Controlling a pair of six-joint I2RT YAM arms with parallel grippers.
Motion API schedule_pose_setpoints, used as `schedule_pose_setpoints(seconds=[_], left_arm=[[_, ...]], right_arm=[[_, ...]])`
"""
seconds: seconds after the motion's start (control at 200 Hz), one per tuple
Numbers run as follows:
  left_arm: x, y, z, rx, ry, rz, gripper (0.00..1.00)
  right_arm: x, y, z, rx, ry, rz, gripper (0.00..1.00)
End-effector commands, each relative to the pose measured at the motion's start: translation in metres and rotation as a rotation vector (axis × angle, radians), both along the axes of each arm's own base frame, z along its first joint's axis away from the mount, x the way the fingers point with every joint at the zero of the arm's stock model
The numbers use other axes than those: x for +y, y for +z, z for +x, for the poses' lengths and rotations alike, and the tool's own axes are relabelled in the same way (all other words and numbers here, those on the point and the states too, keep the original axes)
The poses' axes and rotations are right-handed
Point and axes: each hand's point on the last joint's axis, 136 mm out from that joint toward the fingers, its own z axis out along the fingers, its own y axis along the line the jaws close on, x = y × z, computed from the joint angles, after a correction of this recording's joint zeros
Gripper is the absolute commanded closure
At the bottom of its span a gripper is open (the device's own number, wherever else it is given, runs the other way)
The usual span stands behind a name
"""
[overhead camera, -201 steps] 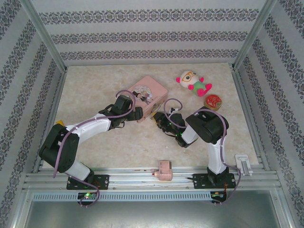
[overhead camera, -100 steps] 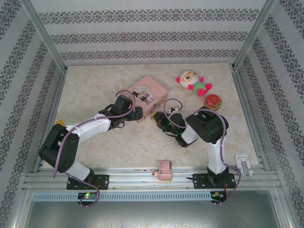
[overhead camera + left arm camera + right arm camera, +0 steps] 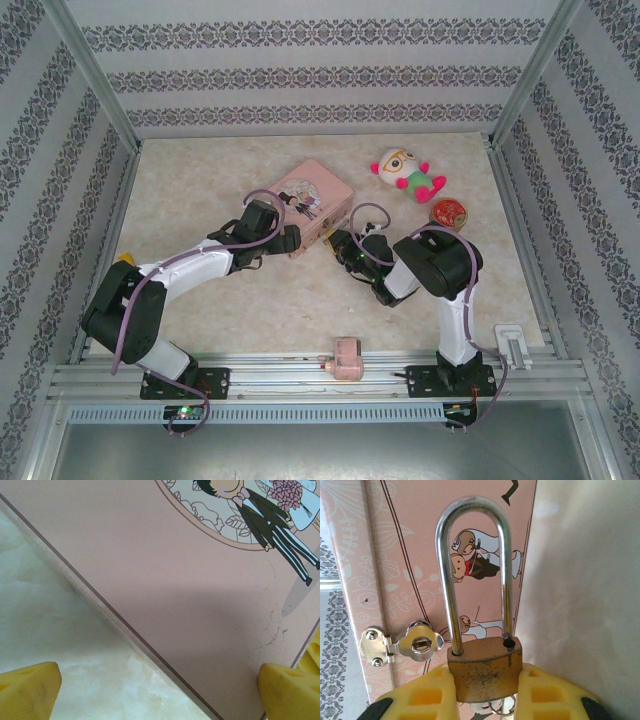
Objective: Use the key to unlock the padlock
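The pink tin (image 3: 175,605) bears a printed cartoon bride and groom in a round frame. A similar couple shows on its side behind the padlock (image 3: 485,667). The right gripper (image 3: 485,687) pinches the brass padlock body between yellow fingers, shackle upright, near the tin's silver hasp (image 3: 402,647). The left gripper (image 3: 160,692) is spread wide over the lid's edge, holding nothing. Below lies a cream marbled table (image 3: 200,180) — the walls (image 3: 300,75) are papered in dark floral stripes.
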Motion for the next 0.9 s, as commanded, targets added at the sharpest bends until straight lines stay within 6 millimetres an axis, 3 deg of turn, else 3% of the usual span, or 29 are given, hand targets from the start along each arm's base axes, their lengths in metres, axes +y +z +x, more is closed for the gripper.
schedule_pose_setpoints(seconds=[0.0,0.365,0.79,0.805,0.894], left_arm=[[0.025,-0.036,-0.031,0.141,-0.007,0.118,0.01],[0.031,-0.036,-0.03,0.14,0.016,0.104,0.01],[0.074,-0.028,-0.022,0.124,0.105,0.105,0.08],[0.075,-0.027,-0.022,0.124,0.107,0.105,0.08],[0.086,-0.023,-0.022,0.115,0.129,0.102,0.09]], right_arm=[[-0.022,-0.02,0.006,0.026,-0.088,-0.069,1.0],[-0.03,-0.014,-0.007,0.007,-0.076,-0.112,1.0],[-0.051,0.011,-0.037,-0.037,-0.063,-0.2,1.0],[-0.056,0.004,-0.045,-0.017,-0.06,-0.216,1.0],[-0.063,0.008,-0.054,-0.021,-0.051,-0.255,1.0]])
